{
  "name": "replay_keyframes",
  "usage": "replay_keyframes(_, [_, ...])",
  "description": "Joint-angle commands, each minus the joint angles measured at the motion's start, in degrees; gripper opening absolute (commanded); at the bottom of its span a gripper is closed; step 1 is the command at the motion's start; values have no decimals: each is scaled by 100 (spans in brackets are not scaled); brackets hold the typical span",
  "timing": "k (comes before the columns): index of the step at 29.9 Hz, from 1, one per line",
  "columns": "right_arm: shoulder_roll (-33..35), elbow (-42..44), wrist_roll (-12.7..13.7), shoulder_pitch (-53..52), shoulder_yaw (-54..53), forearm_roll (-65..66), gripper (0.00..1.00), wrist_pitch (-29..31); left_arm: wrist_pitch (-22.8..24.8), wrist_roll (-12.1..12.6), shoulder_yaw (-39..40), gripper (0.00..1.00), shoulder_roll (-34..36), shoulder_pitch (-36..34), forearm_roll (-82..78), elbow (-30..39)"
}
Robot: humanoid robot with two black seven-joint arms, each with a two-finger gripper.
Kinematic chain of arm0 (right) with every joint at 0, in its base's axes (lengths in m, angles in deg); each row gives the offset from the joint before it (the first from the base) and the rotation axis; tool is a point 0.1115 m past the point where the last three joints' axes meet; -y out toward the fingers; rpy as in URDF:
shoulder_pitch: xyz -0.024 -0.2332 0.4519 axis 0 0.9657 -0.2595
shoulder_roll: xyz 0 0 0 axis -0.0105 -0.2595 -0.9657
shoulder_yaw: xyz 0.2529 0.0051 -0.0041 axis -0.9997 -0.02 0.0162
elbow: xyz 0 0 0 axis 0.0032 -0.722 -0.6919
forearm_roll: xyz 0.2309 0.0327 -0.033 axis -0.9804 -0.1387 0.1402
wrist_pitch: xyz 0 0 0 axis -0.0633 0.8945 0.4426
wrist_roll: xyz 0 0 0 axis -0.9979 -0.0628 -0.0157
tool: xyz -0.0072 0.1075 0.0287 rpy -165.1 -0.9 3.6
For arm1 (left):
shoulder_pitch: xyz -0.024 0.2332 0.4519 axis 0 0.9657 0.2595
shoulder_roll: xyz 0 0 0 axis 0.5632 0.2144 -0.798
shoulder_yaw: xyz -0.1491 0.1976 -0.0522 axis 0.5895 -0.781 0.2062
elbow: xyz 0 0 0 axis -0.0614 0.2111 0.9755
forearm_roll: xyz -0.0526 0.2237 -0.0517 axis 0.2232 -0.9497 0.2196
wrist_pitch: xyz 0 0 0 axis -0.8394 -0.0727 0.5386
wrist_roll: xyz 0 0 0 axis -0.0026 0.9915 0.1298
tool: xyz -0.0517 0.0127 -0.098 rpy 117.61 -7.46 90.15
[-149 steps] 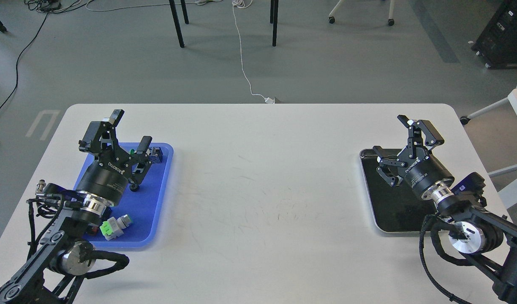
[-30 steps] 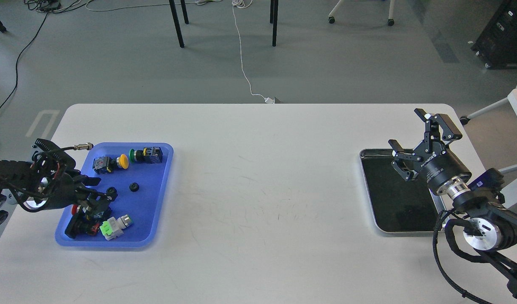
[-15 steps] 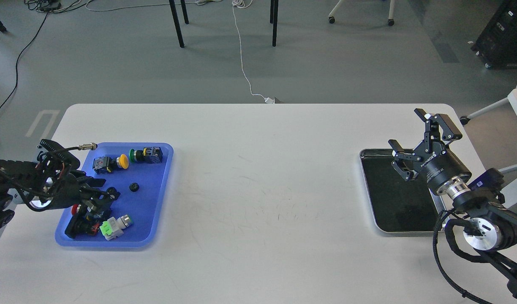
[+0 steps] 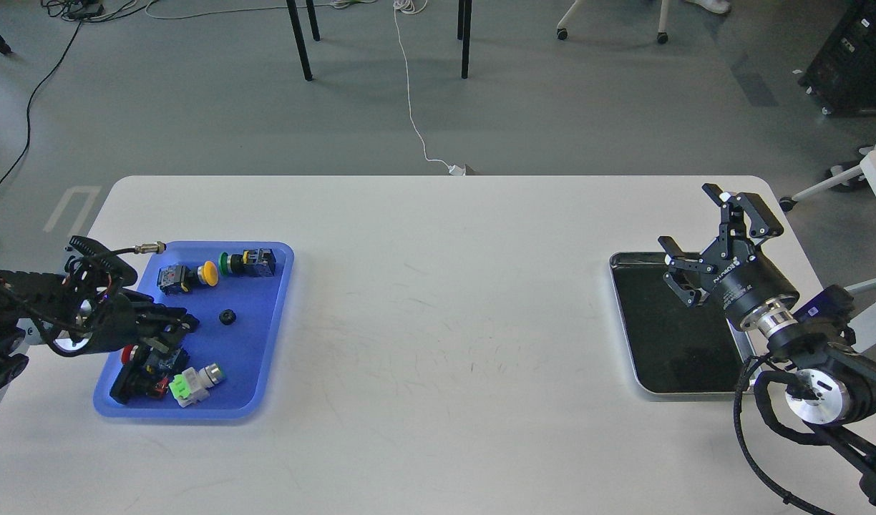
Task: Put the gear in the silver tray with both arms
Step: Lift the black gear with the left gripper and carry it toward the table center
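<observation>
The gear (image 4: 227,317), a small black toothed wheel, lies at my left gripper's fingertips in the blue plastic tray (image 4: 284,286) at the table's left. My left gripper (image 4: 182,320) reaches in low from the left over that tray. Its tips are closed on the gear; it is dark and side-on, so its fingers cannot be told apart. The silver tray (image 4: 660,343) lies at the table's right with its dark floor bare. My right gripper (image 4: 704,237) hovers open and empty over the tray's far right corner.
The blue tray also holds a yellow push-button (image 4: 207,272), a green switch (image 4: 248,262), a green-and-white connector (image 4: 191,381) and a red-and-black part (image 4: 141,375). A white chair (image 4: 871,172) stands off the table's right edge.
</observation>
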Motion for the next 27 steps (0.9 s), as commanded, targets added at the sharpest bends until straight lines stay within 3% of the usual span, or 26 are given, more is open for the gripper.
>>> replay_keyframes(1, [1, -8, 0, -9, 0, 0, 99, 1, -12, 0, 0, 19, 0, -44, 0, 0])
replay_keyframes(8, [10, -8, 0, -9, -9, 0, 99, 1, -4, 0, 18, 19, 17, -176, 0, 272])
replay_keyframes(13, [10, -8, 0, -9, -44, 0, 99, 1, 163, 0, 18, 20, 254, -579, 0, 1264])
replay_keyframes(19, [10, 0, 0, -9, -44, 0, 99, -8, 812, 0, 27, 20, 378, -1519, 133, 2161])
replay_keyframes(23, [10, 9, 0, -9, -44, 0, 99, -17, 1208, 0, 27, 20, 45, -2003, 160, 2417])
replay_keyframes(27, [71, 18, 0, 0, -53, 0, 99, -26, 1214, 0, 9, 20, -675, -2390, 151, 2365])
